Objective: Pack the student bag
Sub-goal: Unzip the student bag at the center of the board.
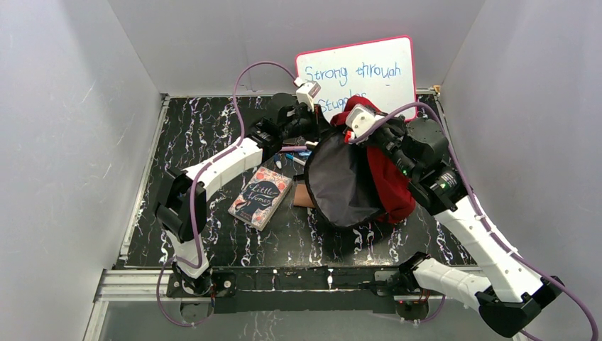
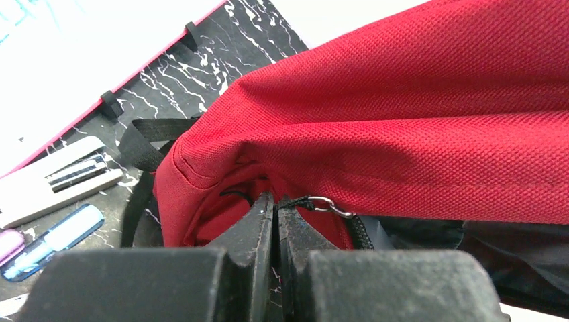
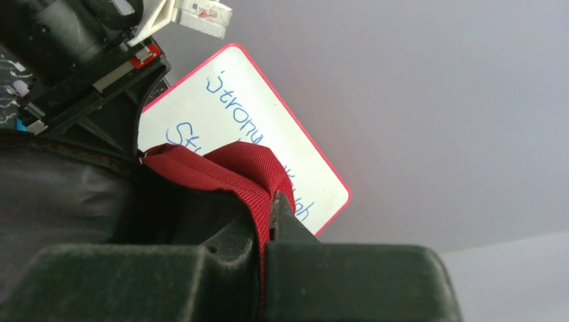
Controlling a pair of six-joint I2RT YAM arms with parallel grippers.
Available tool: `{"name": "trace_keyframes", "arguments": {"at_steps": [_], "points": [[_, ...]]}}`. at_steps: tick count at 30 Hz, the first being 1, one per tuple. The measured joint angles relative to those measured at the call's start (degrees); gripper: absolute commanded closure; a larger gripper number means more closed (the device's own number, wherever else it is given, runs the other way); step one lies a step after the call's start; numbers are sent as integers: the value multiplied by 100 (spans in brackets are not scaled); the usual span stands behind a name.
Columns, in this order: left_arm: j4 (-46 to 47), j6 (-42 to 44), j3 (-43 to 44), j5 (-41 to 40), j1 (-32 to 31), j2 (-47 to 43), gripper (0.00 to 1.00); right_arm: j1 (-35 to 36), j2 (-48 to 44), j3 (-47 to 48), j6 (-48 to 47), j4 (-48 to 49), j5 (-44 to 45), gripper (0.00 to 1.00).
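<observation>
The student bag (image 1: 394,181) is a red fabric backpack held up off the black table, its mouth gaping toward the camera and showing grey lining (image 1: 341,181). At the bag's upper left edge, my left gripper (image 1: 312,131) is shut. In the left wrist view its jaws (image 2: 276,199) pinch the black cord of the zipper pull (image 2: 322,203) under the red fabric (image 2: 402,100). My right gripper (image 1: 357,133) is at the top of the bag. In the right wrist view it (image 3: 268,201) is shut on the red fabric edge of the bag's mouth that runs down between its fingers.
A book titled Little Women (image 1: 260,197) lies left of the bag, and a tan item (image 1: 302,193) peeks out beside it. A pink-edged whiteboard (image 1: 358,71) leans on the back wall. A white stapler-like item (image 2: 57,178) and a blue pen (image 2: 54,241) lie to the left of the bag.
</observation>
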Motion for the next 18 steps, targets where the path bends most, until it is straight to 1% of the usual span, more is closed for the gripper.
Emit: {"name": "trace_keyframes", "arguments": {"at_steps": [9, 14, 18], "points": [[28, -144, -483, 72, 2, 0, 100, 2, -39, -11, 385, 140, 96, 100], [48, -133, -503, 72, 2, 0, 100, 2, -39, -11, 531, 175, 271, 100], [46, -120, -503, 50, 2, 0, 100, 2, -39, -11, 667, 251, 586, 100]]}}
